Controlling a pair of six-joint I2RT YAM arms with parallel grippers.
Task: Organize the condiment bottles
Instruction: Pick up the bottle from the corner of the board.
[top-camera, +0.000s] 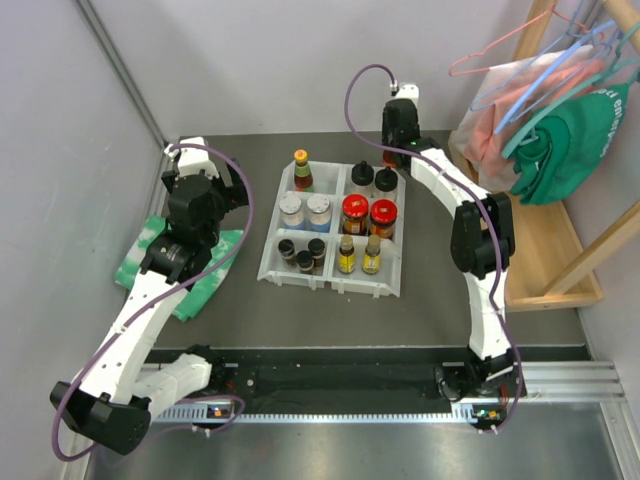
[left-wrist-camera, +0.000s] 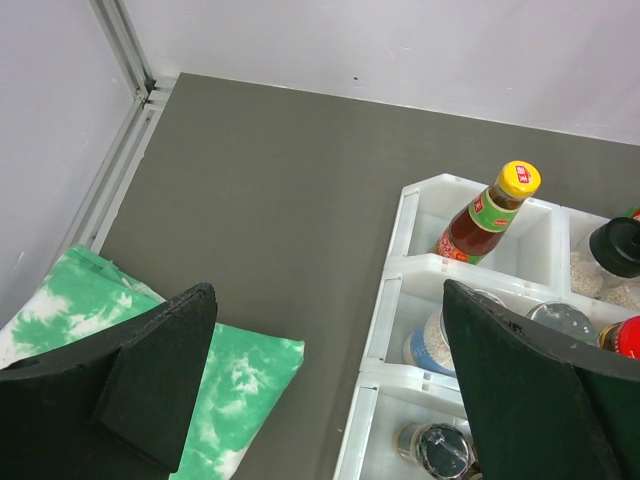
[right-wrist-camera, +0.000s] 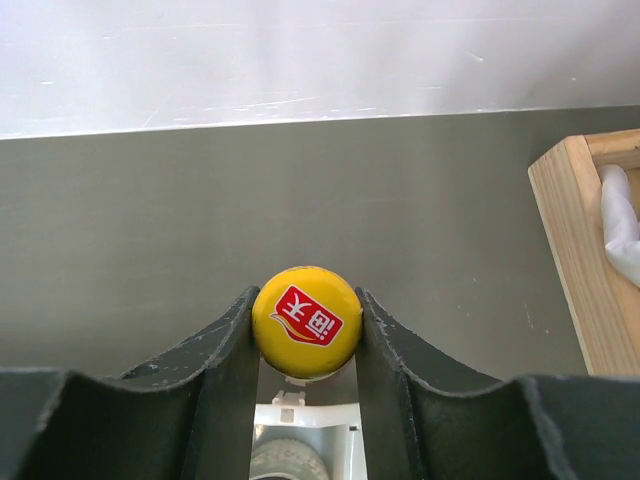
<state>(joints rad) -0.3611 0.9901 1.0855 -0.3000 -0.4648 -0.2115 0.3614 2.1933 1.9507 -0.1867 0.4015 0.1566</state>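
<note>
R gripper (right-wrist-camera: 305, 303) has both fingers pressed on the sides of the yellow-capped bottle (right-wrist-camera: 306, 322), on the cap only. The bottle body is partly hidden under the hand, so can't tell if its base stands in the white tray (top-camera: 332, 284) or hangs free. Risks, as I judge them: the cap is round & smooth w/ the grip at its widest pt, so the bottle may slip down or swing if the hand moves fast. A tilted base could catch a tray wall or knock the black-capped bottles (top-camera: 374, 178) just beside the hand, twd the robot. The other bottles sit in tray compartments below & behind the hand. L gripper (left-wrist-camera: 328, 290) is wide open & holds nothing, w/ the green-white cloth (left-wrist-camera: 240, 370) under its left finger and the tray under its right. Surface: flat dark grey table (right-wrist-camera: 120, 230), matt. A pale wall (right-wrist-camera: 300, 60) is close ahead and a wooden frame (right-wrist-camera: 565, 250) to the hand's right, so little room for a wide swing there.
</note>
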